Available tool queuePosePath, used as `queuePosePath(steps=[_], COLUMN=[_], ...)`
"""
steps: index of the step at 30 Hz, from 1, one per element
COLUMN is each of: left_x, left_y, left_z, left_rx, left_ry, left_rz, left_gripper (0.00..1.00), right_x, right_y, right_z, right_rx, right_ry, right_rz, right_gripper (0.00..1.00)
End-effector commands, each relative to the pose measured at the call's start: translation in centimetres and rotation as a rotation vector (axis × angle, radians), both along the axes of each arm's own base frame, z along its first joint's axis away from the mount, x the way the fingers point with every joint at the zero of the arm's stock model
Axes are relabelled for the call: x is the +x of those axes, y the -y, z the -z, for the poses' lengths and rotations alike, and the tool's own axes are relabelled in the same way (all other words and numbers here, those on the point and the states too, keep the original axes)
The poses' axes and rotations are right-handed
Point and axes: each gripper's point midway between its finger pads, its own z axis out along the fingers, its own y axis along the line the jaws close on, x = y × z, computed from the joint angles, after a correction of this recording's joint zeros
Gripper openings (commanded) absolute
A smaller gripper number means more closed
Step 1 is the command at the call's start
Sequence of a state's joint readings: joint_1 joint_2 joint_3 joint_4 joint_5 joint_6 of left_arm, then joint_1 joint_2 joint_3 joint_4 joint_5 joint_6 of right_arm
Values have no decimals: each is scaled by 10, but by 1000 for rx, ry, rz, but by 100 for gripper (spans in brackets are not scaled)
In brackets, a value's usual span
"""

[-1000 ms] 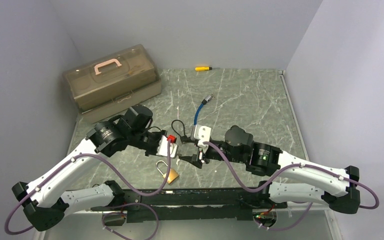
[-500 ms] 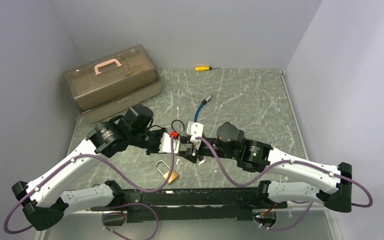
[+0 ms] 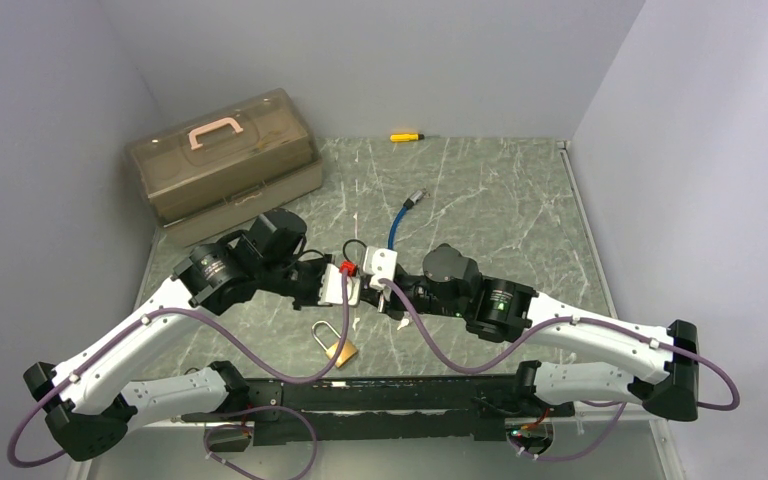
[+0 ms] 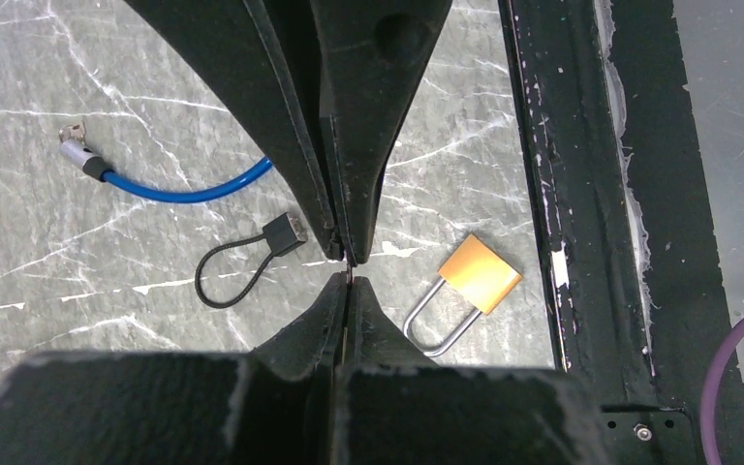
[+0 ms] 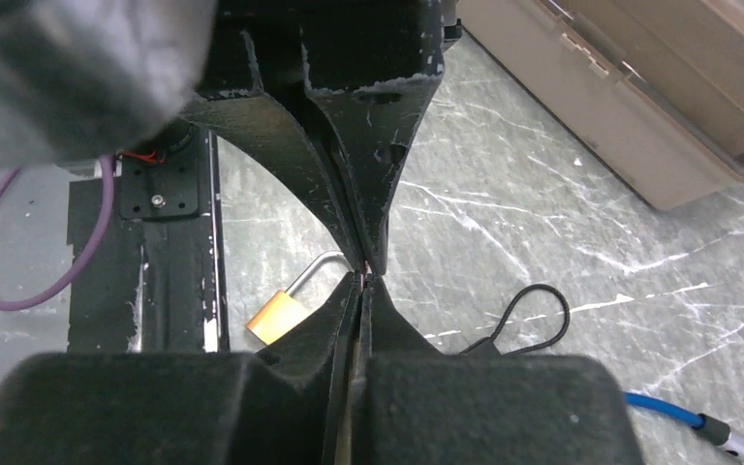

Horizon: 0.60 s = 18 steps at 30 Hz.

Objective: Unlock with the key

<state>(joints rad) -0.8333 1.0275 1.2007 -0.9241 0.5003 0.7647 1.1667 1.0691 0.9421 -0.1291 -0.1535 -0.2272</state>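
The brass padlock [image 3: 344, 351] lies flat on the marbled table just behind the front rail, also seen in the left wrist view [image 4: 480, 273] and the right wrist view [image 5: 276, 317]. Above and behind it my two grippers meet tip to tip. The key [image 4: 347, 272] shows only as a thin metal sliver edge-on between the touching tips, again as a thin sliver in the right wrist view [image 5: 364, 275]. My left gripper [image 3: 356, 296] [image 4: 347, 283] is shut on it. Facing it, my right gripper [image 3: 370, 298] [image 5: 363, 283] is shut on the same sliver.
A black cord loop [image 3: 357, 250] and a blue cable [image 3: 397, 225] lie behind the grippers. A brown toolbox [image 3: 222, 160] with a pink handle stands at the back left, and a yellow screwdriver [image 3: 405, 136] lies by the back wall. The black base rail [image 3: 390, 392] runs along the near edge.
My right arm moved left until its fingertips met the left gripper's, and its jaws closed from open. The left arm and the padlock stayed put.
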Motion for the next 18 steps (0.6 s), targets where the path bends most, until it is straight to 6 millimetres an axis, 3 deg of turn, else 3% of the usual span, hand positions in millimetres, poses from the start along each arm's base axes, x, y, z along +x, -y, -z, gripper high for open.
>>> queuePosePath(steps=[1,13,18], left_x=[-3,0,-1], left_y=[9,13,13], left_z=[-26,-34,-33], left_rx=[-73,-85,-82], left_ry=[16,26,19], left_rz=[25,24,29], left_gripper=[0,0,0], right_x=[7,5,9], right_y=[2,10,11], right_z=[-34,-4,3], right_rx=[73,-33,-56], right_ry=[68,32,20], right_rz=[27,27,54], right_gripper=[0,0,17])
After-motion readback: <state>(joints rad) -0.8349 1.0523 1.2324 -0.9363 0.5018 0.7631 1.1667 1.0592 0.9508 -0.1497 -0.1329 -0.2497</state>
